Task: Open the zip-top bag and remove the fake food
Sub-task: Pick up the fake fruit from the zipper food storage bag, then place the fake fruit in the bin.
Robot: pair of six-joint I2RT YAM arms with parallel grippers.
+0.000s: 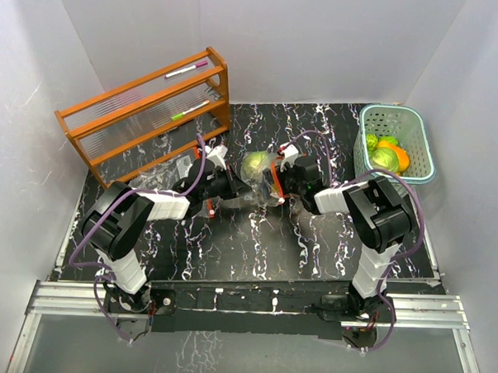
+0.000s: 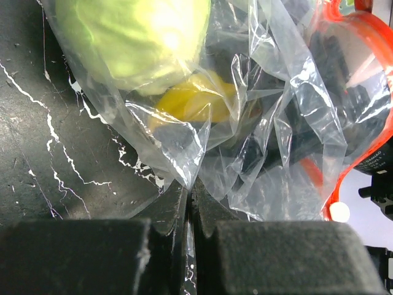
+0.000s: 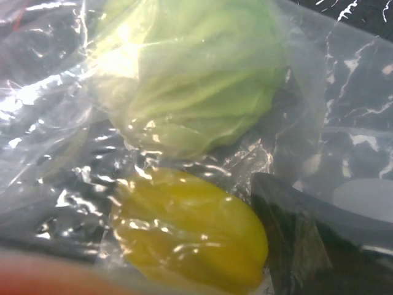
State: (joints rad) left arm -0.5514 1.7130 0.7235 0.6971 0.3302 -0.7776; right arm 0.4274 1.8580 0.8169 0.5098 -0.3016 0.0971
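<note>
Plain white walls [image 1: 321,41] on three sides of me, even bright light, black white-veined marble-look tabletop [image 1: 255,245] filling mid-frame, orange wooden rack [image 1: 144,120] upper left, pale-teal slotted basket [image 1: 392,118] upper right, aluminium rail [image 1: 62,298] along the bottom

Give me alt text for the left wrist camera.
The left gripper pinches a fold of the clear bag, jaws shut. Inside it sit a pale-green cabbage and a yellow piece, over a black marbled table.

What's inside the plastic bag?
A big pale-green cabbage ball and a yellow piece show through the bag. Crinkled, shiny plastic hides the rest, so whether more is inside cannot be told.
</note>
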